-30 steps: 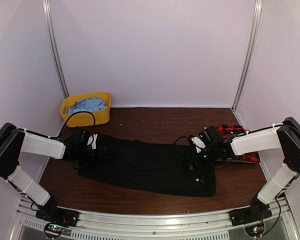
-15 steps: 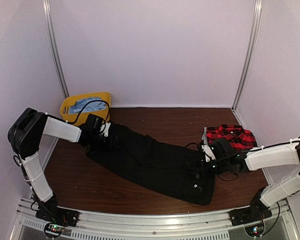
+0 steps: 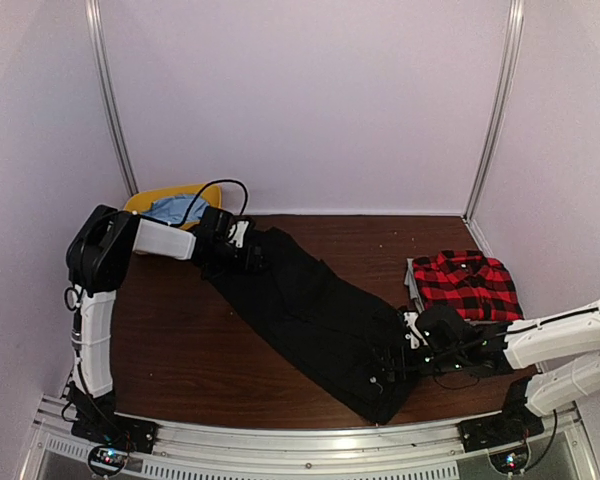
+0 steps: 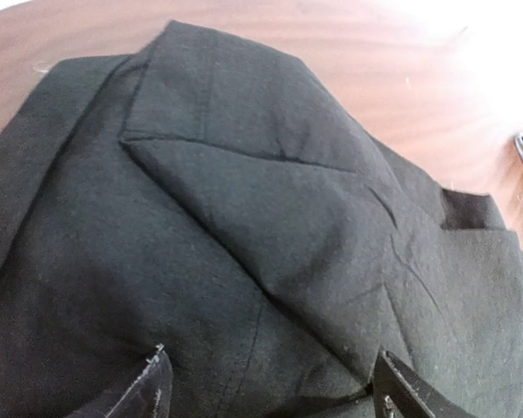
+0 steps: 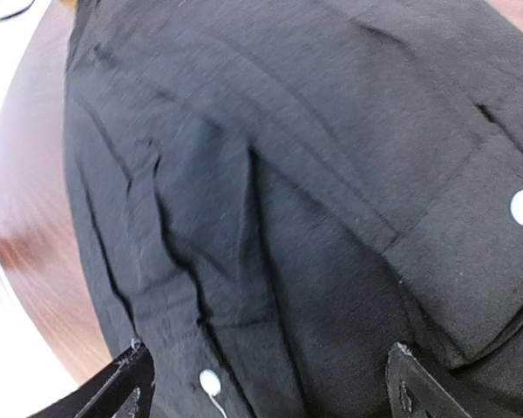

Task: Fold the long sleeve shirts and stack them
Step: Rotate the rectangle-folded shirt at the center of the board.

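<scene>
The black long sleeve shirt (image 3: pixel 310 310) lies folded in a long band, running diagonally from the far left to the near right of the table. My left gripper (image 3: pixel 255 255) rests on its far end, fingers spread wide over flat cloth (image 4: pixel 244 200). At the near end my right gripper (image 3: pixel 395 360) presses down the same way, jaws wide apart on the fabric (image 5: pixel 288 174) by a white button (image 5: pixel 209 381). In neither wrist view is cloth pinched between the fingers. The red-and-black plaid shirt (image 3: pixel 465 283) lies folded at the right, apart from both grippers.
A yellow bin (image 3: pixel 145 203) holding light blue cloth (image 3: pixel 175 208) stands at the far left behind the left arm. White walls close in the back and sides. Bare brown tabletop (image 3: pixel 180 350) shows on the near left.
The black shirt has swung from lying straight across to a diagonal. My left gripper moved toward the back with its end, the right toward the near edge, uncovering the plaid shirt.
</scene>
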`<state>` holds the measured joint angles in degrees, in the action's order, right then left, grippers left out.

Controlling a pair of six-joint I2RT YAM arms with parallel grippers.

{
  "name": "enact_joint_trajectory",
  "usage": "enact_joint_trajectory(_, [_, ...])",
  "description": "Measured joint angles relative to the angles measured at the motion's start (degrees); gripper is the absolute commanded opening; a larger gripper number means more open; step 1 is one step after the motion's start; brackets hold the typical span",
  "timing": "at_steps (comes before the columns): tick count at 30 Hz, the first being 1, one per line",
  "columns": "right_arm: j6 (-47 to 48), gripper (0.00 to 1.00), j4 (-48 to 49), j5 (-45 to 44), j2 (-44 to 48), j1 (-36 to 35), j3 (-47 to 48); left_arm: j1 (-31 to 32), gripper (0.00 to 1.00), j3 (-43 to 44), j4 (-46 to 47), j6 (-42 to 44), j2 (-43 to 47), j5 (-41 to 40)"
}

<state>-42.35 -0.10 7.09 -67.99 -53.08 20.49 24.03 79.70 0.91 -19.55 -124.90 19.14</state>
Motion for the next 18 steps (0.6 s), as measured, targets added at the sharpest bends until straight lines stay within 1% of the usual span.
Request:
enact_joint_trajectory(5, [-4.39, 0.93, 1.51, -2.69, -0.74, -6.49, -0.07, 0.02, 0.81, 9.77, -2.45, 1.68, -6.25, 0.83])
enact_joint_trajectory(8, [-6.03, 0.93, 3.87, -4.00, -3.34, -10.60, 0.85, 0.02, 0.81, 15.50, -3.63, 2.60, -9.81, 1.42])
enact_joint_trajectory(14, [-6.47, 0.94, 6.91, -4.92, -13.44, -16.83, 7.96, 0.00, 0.82, 25.81, -8.09, 4.48, -15.54, 1.46])
enact_joint_trajectory(18, [-4.72, 0.94, 8.13, -4.20, -20.48, -19.23, 14.21, 0.00, 0.84, 32.22, -10.03, 5.81, -19.21, 1.57])
